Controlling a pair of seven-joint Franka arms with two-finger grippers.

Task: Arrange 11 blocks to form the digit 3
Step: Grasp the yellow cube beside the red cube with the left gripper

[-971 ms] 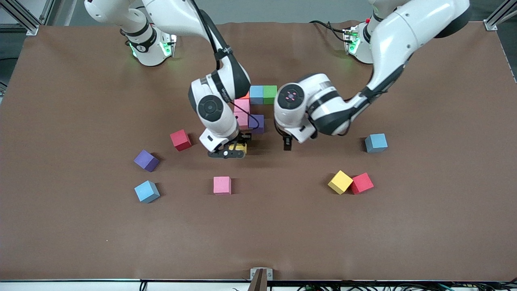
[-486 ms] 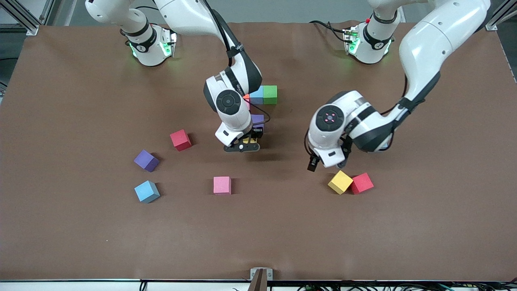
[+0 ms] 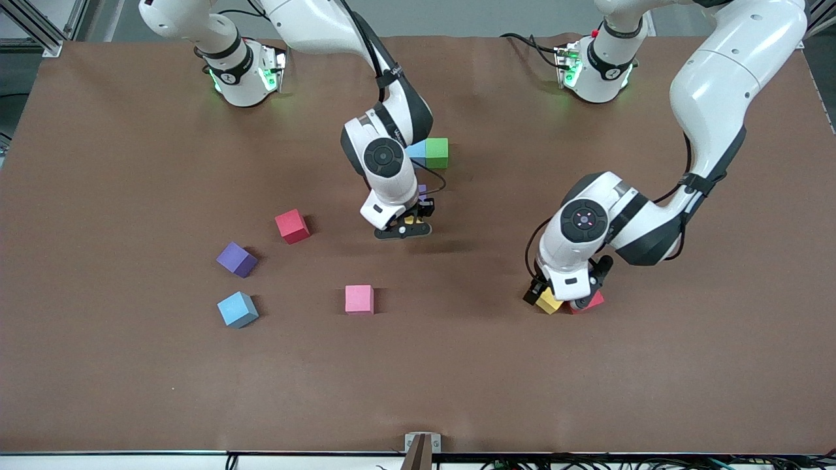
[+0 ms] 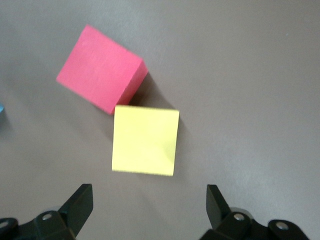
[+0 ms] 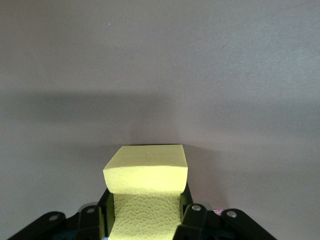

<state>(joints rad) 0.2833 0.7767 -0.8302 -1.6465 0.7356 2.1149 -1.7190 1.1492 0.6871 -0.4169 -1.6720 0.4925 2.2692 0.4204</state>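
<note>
Beside the partly built digit 3 (image 3: 428, 153), the right gripper (image 3: 403, 228) clamps a yellow block (image 5: 146, 172), presumably the figure's next piece. The left gripper (image 3: 563, 301) hangs wide over another yellow block (image 4: 145, 140) (touching a red block (image 4: 100, 69)), apparently lining up a pick.

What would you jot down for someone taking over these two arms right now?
Right gripper: shut on a yellow block, beside the started figure.
Left gripper: open, fingers over a second yellow block that touches a red block, toward the left arm's end.
Done: a start on the digit; only a green block and a light blue block show clearly, the rest is hidden by the right arm.
Left: place the held block; loose blocks remain, red, purple, light blue, pink.
</note>
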